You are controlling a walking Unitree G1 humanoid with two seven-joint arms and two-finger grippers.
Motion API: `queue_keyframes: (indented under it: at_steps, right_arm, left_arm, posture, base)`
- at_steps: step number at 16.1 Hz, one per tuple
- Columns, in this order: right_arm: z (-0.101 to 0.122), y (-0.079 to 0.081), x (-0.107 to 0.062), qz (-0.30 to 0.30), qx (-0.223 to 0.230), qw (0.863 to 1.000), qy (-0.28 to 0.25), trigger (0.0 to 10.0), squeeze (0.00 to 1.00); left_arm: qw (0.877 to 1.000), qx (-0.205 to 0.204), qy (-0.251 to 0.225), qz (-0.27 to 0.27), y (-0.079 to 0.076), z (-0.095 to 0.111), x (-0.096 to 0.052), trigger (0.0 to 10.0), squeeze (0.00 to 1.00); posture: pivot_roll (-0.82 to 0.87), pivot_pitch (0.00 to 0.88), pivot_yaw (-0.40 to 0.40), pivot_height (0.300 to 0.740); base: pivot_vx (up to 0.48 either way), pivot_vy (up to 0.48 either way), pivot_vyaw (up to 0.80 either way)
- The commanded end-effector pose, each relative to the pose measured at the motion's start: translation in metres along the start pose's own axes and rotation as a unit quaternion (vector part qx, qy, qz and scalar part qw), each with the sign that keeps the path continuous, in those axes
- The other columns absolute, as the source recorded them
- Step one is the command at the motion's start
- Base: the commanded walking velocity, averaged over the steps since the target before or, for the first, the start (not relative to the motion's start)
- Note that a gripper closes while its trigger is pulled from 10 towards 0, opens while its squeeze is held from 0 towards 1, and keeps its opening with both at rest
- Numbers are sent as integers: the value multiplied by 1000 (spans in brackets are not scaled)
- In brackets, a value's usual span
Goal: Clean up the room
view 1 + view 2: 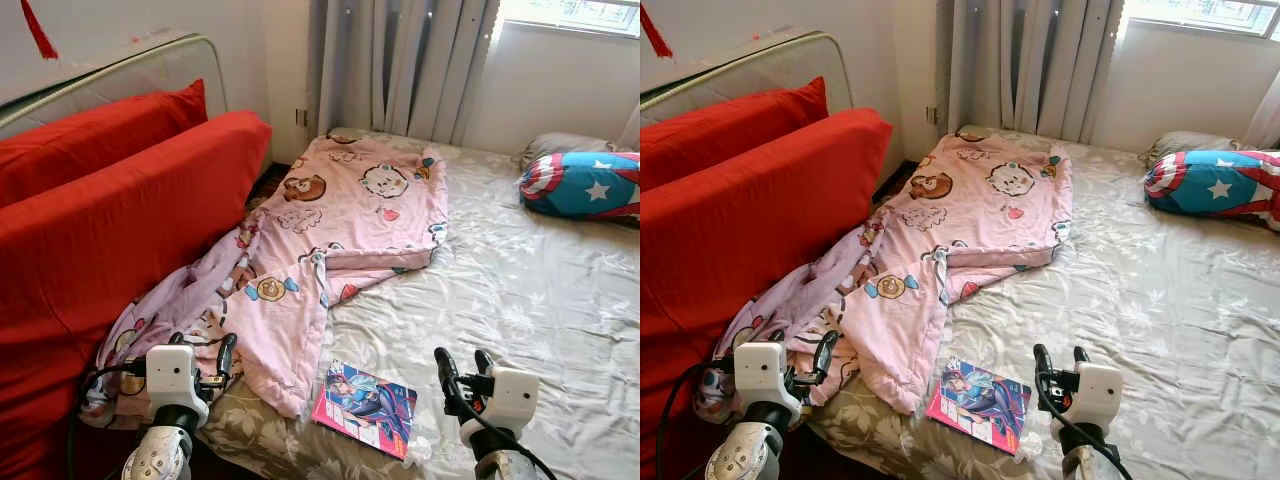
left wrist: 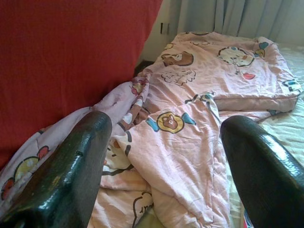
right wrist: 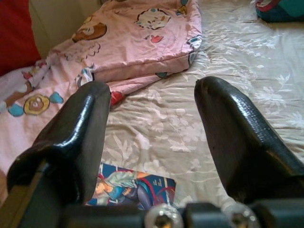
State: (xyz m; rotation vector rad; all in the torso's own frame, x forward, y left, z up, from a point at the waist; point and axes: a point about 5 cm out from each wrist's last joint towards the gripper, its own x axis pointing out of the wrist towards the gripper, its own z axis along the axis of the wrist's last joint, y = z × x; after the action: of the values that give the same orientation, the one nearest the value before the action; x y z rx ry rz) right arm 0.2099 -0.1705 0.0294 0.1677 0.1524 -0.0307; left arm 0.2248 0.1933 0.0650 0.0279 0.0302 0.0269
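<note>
Bed [image 1: 540,300]: covered with a pale floral sheet, seen from its near edge. Pink cartoon-print quilt [image 1: 330,225]: spread along the bed's left edge, partly folded over on itself toward the far end, its crumpled near end spilling over the left edge against 2 red cushions [image 1: 120,210] that are propped between bed and wall. Colourful book [image 1: 365,405]: laid flat at the near edge of the bed, just beside the quilt's lower corner. Star-and-stripe pillow [image 1: 585,185]: placed at the far right corner, with a grey pillow [image 1: 560,145] behind it. Grey curtains [image 1: 400,65]: hung beyond the far edge. Left tool [image 1: 200,350]: held above the crumpled near end of the quilt, fingers spread wide, nothing gripped. Right tool [image 1: 465,370]: held above the bare sheet at the near edge, right of the book, fingers spread wide, nothing gripped.
</note>
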Motion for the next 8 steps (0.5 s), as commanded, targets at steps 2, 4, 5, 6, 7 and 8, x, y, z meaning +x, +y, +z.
queue_keyframes:
  at_steps: [2, 4, 5, 6, 7, 8]
  right_arm:
    - [0, -1, -2, -3, -10, 1000, 8, 10000, 0]
    - [-3, 0, -1, -1, -19, 1000, 19, 10000, 0]
    - [-4, 0, -1, -1, -17, 1000, 19, 10000, 0]
    - [-4, 0, 0, 1, -18, 1000, 19, 10000, 0]
    - [-2, 2, 0, 1, -13, 1000, 8, 10000, 0]
    - [-1, 3, 1, 1, -11, 1000, 3, 10000, 0]
  left_arm:
    - [1000, 0, 1, -5, 0, 2, 1, 10000, 0]
    - [1000, 1, 1, -5, 0, 2, 1, 10000, 0]
    - [1000, 1, 2, -4, 0, 2, 0, 10000, 0]
    - [1000, 1, 2, -3, 1, 2, -1, 10000, 0]
    - [1000, 2, 3, -3, 1, 1, -1, 10000, 0]
    - [1000, 6, 3, -5, 1, 1, -1, 10000, 0]
  posture:
    - [6, 0, -18, 740]
    - [10, 0, -21, 726]
    - [16, 0, -24, 711]
    - [16, 0, -24, 701]
    - [15, 0, -24, 701]
    - [17, 0, -24, 701]
  base:
    - [0, 0, 0]
    - [0, 0, 0]
    - [0, 0, 0]
    - [0, 0, 0]
    - [0, 0, 0]
    - [0, 0, 0]
